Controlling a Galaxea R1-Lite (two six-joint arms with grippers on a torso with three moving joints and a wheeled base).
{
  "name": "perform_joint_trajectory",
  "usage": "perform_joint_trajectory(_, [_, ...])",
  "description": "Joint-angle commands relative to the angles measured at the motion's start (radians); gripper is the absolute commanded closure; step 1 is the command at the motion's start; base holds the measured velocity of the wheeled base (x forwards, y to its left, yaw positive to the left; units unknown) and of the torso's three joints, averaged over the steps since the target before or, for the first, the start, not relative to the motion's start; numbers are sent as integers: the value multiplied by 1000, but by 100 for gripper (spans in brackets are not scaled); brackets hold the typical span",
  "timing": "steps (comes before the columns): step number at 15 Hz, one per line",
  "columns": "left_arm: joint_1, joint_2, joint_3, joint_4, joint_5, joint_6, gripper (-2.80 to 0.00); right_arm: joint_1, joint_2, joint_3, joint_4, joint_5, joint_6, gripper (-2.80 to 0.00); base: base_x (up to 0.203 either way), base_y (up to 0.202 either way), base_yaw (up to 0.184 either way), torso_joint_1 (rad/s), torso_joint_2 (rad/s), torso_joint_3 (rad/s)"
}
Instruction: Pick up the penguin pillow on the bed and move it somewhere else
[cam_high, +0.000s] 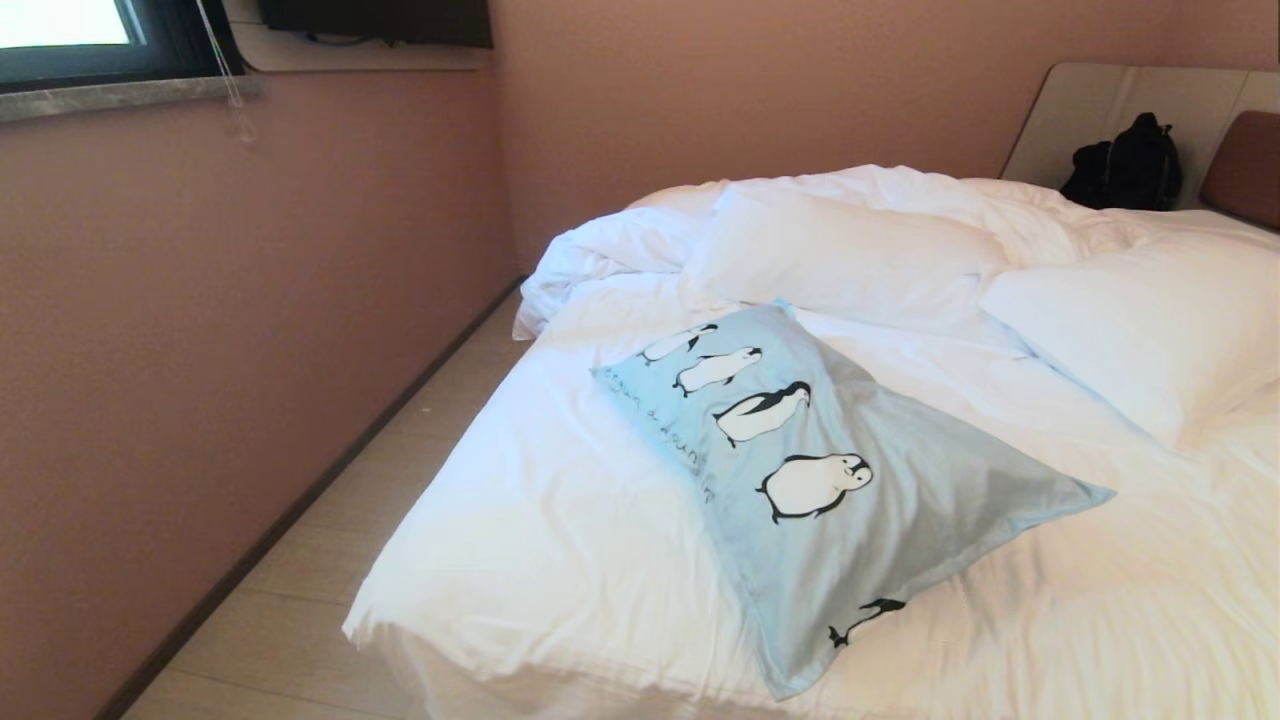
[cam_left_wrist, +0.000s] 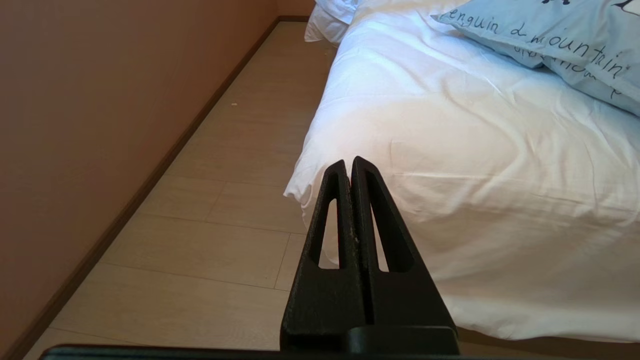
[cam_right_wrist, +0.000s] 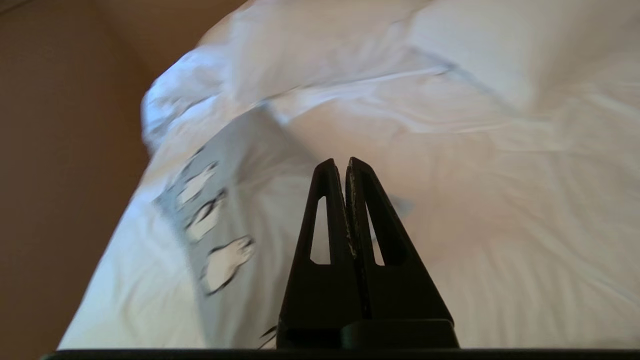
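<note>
the penguin pillow (cam_high: 830, 480) lies flat on the bed (cam_high: 540, 540) near its foot corner, one corner near the edge. two plain white pillows (cam_high: 1130, 330) sit behind it, and a black bag (cam_high: 1125, 165) rests by the headboard. the left gripper (cam_left_wrist: 348, 165) hangs by the bed's corner above the floor, jaws closed on nothing. the right gripper (cam_right_wrist: 340, 165) is over the bed beside the pillow, jaws closed, seemingly empty, though that view is blurred.

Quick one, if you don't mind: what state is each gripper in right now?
Left gripper: shut, holding nothing, beside the bed.
Right gripper: shut, holding nothing, over the bed beside the penguin pillow.
</note>
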Motion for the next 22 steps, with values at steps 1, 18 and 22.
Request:
perform_joint_trajectory(1, [0, 0, 0, 0, 0, 0, 0, -122, -119, 36, 1, -161, 1, 0, 0, 0, 0, 0, 0, 0])
perform_joint_trajectory(18, [0, 0, 0, 0, 0, 0, 0, -403, -671, 360, -8, 262, -316, 0, 0, 0, 0, 0, 0, 0])
perform_joint_trajectory(22, [0, 0, 0, 0, 0, -2, 0, -403, -724, 477, -10, 439, -352, 0, 0, 0, 0, 0, 0, 0])
